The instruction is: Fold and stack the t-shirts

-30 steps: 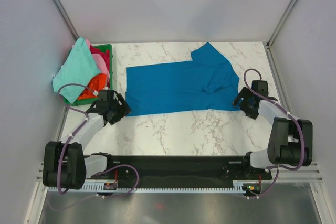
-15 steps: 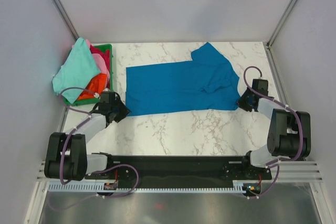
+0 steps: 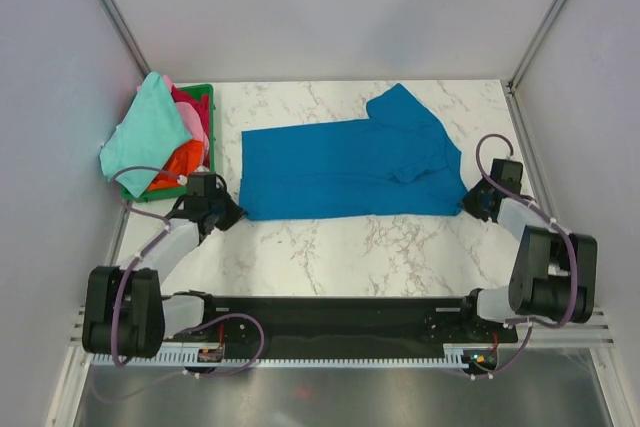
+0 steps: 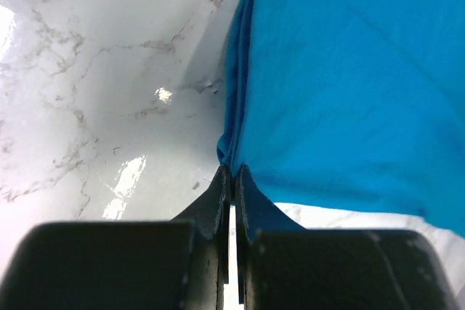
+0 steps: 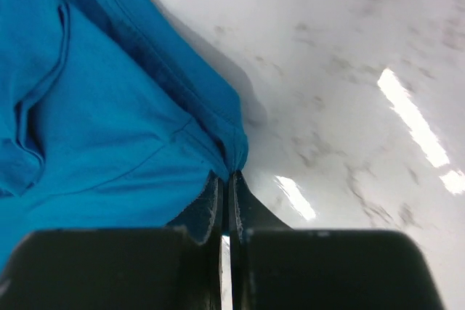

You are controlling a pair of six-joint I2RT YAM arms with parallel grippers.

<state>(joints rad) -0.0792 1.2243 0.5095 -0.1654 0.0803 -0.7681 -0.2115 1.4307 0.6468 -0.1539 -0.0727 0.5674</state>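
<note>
Blue t-shirt [image 3: 330,167] lies flat; left pincer [image 4: 231,170] and right pincer [image 5: 227,176] each pinch 1 near corner.

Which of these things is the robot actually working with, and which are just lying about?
In the job: blue t-shirt, spread flat; left hand and right hand, each pinching a near corner; heaped t-shirts at the left.
Just there: green basket under the heap; marble table.

blue t-shirt [image 3: 340,167]: 1 | heaped t-shirts [image 3: 145,132]: 4 | green basket [image 3: 201,93]: 1 | arms [image 3: 172,240]: 2
</note>
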